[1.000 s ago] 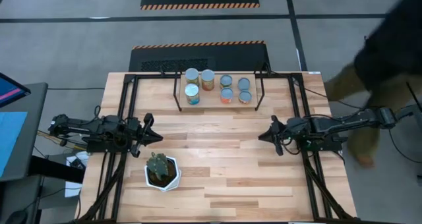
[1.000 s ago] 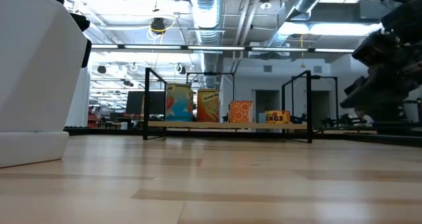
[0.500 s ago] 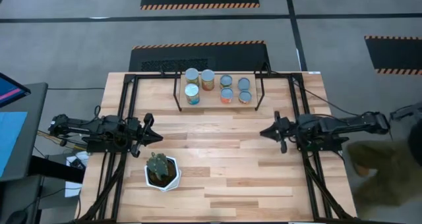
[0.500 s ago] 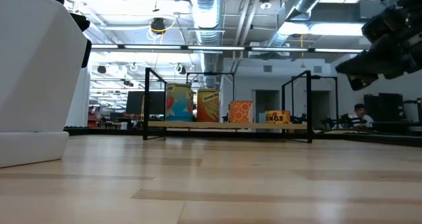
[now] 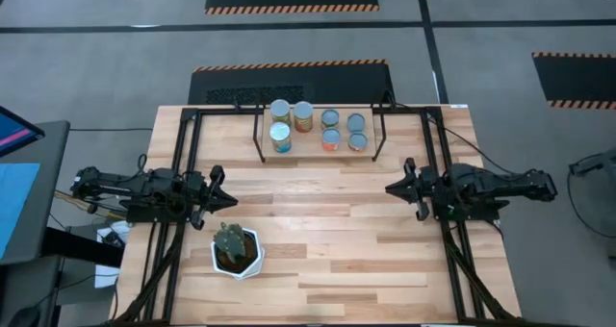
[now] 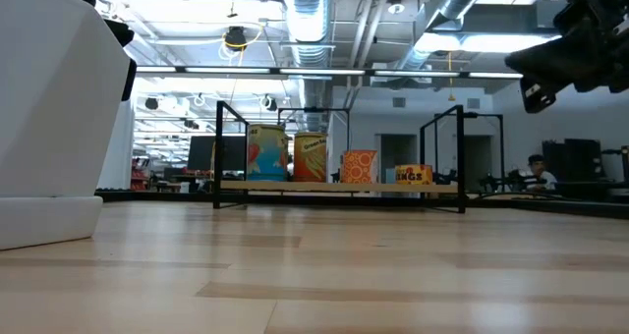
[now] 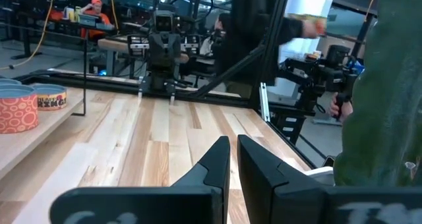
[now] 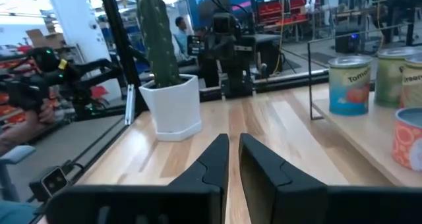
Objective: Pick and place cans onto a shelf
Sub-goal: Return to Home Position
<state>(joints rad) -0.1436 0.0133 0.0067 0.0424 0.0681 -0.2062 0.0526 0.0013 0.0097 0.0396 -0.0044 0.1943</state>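
Seven cans stand upright on the low wooden shelf (image 5: 318,151) at the table's far middle: three at its left (image 5: 280,137) and several at its right (image 5: 331,139). They show in the low view (image 6: 267,153) and in the right wrist view (image 8: 349,85). My left gripper (image 5: 228,200) is shut and empty over the table's left side, pointing right. My right gripper (image 5: 390,188) is slightly open and empty over the table's right side, pointing left, raised above the table in the low view (image 6: 536,79). Neither is near the cans.
A white hexagonal pot with a green cactus (image 5: 236,250) stands near the front left, close to my left gripper; it fills the low view's left (image 6: 49,118). Black frame posts (image 5: 262,135) flank the shelf. A person (image 7: 382,85) stands beyond the table's edge.
My right gripper has drawn back a little toward the table's right and far edges and has risen, staying slightly open. A person at the table's right side has gone out of the high view. The cans and my left arm have kept still.
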